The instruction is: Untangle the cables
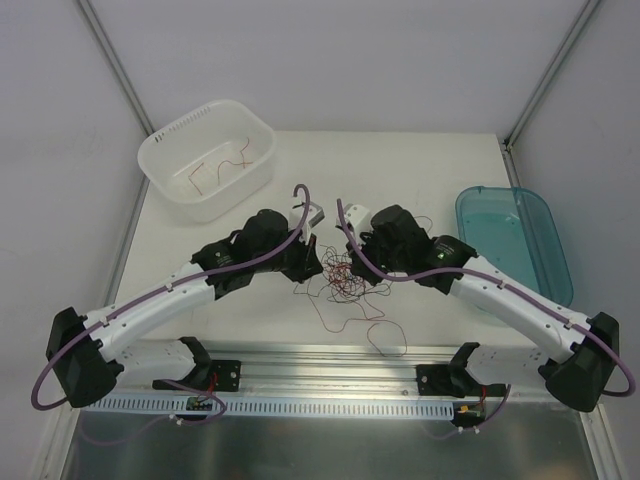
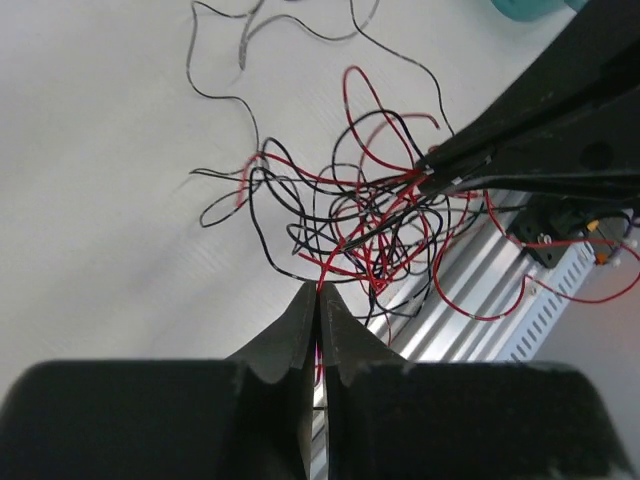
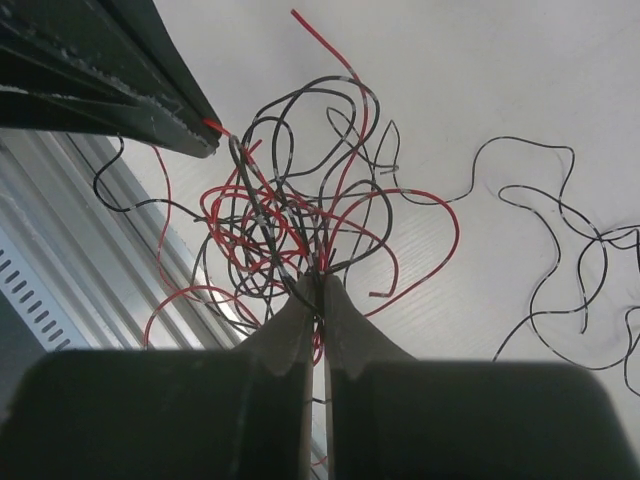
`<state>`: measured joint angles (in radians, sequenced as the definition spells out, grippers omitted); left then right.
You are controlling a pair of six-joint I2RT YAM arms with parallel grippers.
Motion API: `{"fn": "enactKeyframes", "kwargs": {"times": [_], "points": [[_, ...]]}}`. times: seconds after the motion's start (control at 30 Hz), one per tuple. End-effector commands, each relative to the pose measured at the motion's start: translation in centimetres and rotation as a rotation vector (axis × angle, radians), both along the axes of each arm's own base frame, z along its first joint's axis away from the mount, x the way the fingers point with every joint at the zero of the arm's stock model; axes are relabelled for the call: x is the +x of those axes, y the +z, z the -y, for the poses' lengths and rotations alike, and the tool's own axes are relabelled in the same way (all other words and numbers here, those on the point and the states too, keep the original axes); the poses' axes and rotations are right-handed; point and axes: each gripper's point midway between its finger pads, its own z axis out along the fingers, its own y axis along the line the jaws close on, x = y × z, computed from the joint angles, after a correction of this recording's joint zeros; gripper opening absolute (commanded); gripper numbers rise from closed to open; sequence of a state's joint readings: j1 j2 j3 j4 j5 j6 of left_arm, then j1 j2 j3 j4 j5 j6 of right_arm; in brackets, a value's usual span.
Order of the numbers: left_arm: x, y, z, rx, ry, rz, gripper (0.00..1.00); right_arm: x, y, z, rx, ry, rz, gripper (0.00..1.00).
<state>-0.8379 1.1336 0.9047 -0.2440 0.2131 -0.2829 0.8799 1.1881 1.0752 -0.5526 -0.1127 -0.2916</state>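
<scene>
a messy ball of thin red and black cables (image 1: 340,272) hangs above the white table (image 1: 440,170), near its front edge. the black left gripper (image 2: 318,290) is pinched shut on a red strand at one side of the ball. the black right gripper (image 3: 320,285) is pinched shut on a few strands at the other side. one more red wire (image 1: 222,165) lies in the white plastic basket (image 1: 170,200), back left.
</scene>
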Motion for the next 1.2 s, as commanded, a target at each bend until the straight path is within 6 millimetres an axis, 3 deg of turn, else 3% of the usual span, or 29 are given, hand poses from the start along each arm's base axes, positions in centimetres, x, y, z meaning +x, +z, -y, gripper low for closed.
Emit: {"fn": "enactKeyframes", "kwargs": {"times": [0.0, 0.2, 0.3, 0.47, 0.73, 0.9, 0.97, 1.03, 1.1, 1.17], "points": [[2.9, 4.3, -0.4, -0.062, 0.155, 0.118, 0.00, 0.2, -0.4, 0.5, 0.002, -0.029, 0.030, 0.01], [7.5, 9.6, -6.7, -0.109, 0.487, 0.217, 0.00, -0.2, -4.3, 3.6, -0.050, -0.137, -0.014, 0.01], [9.3, 11.4, -9.8, -0.125, 0.600, 0.230, 0.00, 0.3, -4.8, 5.0, -0.031, -0.214, -0.029, 0.01], [10.2, 14.2, -12.2, -0.134, 0.675, 0.290, 0.00, 1.8, -5.8, 8.3, -0.039, -0.385, -0.042, 0.01], [10.7, 14.5, -14.8, -0.051, 0.733, 0.339, 0.00, 3.8, -5.2, 10.9, -0.002, -0.587, -0.042, 0.01], [10.7, 14.2, -15.5, -0.009, 0.741, 0.348, 0.00, 3.9, -6.3, 10.4, 0.009, -0.610, -0.094, 0.01], [10.9, 14.0, -15.6, 0.000, 0.747, 0.347, 0.00, 3.8, -7.2, 9.7, 0.015, -0.618, -0.141, 0.05], [11.2, 14.4, -15.8, 0.014, 0.758, 0.351, 0.00, 3.5, -7.9, 9.0, 0.018, -0.600, -0.187, 0.26], [11.5, 15.4, -16.0, 0.012, 0.769, 0.366, 0.00, 3.0, -8.0, 8.3, 0.037, -0.574, -0.214, 0.40], [12.1, 17.6, -16.2, 0.001, 0.778, 0.402, 0.00, 2.6, -8.0, 7.9, 0.042, -0.555, -0.213, 0.58]]}}
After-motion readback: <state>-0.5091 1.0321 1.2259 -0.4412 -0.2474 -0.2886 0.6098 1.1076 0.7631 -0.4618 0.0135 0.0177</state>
